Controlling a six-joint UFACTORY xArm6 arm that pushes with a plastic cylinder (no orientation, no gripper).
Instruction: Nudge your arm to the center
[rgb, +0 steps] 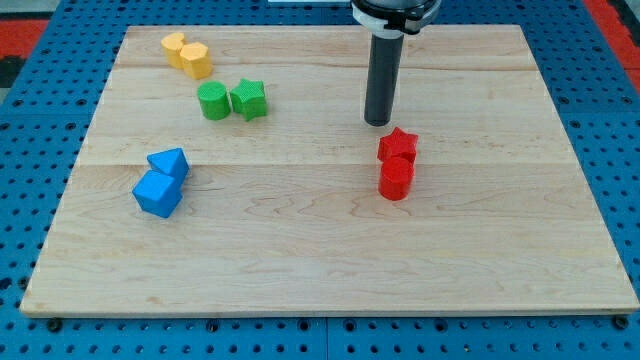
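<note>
My tip (378, 122) just above red star (398, 145), no pincer, arm cropped at top

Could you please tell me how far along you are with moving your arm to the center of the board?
Partly done: my tip is on the wooden board, but toward the view's top and right of the middle, just above the red star and the red block below it. In hand: nothing is being pushed. Left: a short slide toward the view's bottom-left, passing left of the red pair.
</note>
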